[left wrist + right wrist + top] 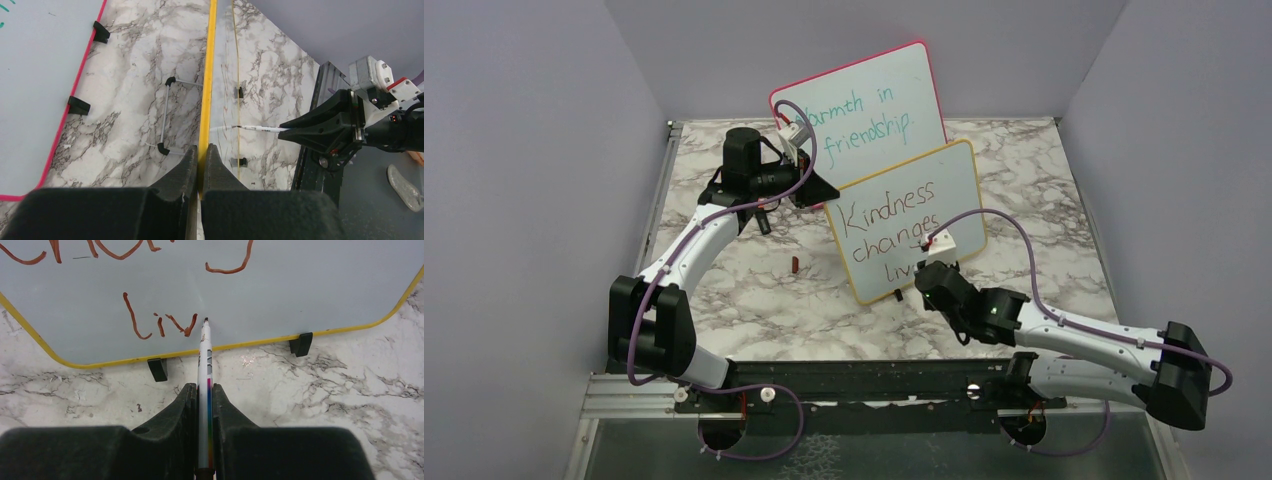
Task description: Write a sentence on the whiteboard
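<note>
The whiteboard [954,185], white with a yellow frame, stands tilted on black feet at mid-table. Its left edge [206,75] is pinched between the jaws of my left gripper [201,150], which is shut on it. The sentence [886,205] in reddish-brown reads "Kindness changes liv"; in the right wrist view the last letters "liv" [160,325] show. My right gripper [204,387] is shut on a white marker [205,355] with a rainbow stripe. The marker's tip rests on the board just right of the "v".
A pink-red-framed board [864,100] with teal writing leans behind the whiteboard. A small dark red cap [795,264] lies on the marble table left of the whiteboard. Grey walls close in the table on three sides. A black rail [874,380] runs along the near edge.
</note>
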{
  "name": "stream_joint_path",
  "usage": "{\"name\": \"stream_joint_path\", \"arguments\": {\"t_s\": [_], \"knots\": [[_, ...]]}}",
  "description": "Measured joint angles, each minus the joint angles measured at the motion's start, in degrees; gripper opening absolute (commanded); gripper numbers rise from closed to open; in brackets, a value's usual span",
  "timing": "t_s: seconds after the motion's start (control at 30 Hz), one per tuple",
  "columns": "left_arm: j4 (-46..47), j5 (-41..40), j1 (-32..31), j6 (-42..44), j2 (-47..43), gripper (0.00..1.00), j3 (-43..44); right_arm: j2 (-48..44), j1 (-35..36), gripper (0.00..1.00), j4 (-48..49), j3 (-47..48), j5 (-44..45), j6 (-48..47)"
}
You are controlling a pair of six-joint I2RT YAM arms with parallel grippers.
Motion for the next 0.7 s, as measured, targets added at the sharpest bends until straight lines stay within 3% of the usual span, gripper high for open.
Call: {"name": "stream_joint_path", "arguments": {"t_s": [0.7], "knots": [[-0.07,0.00,0.00,0.00,0.00,0.00,0.00,0.46,-0.90,0.01,0.22,-0.04,-0.50,0.33]]}}
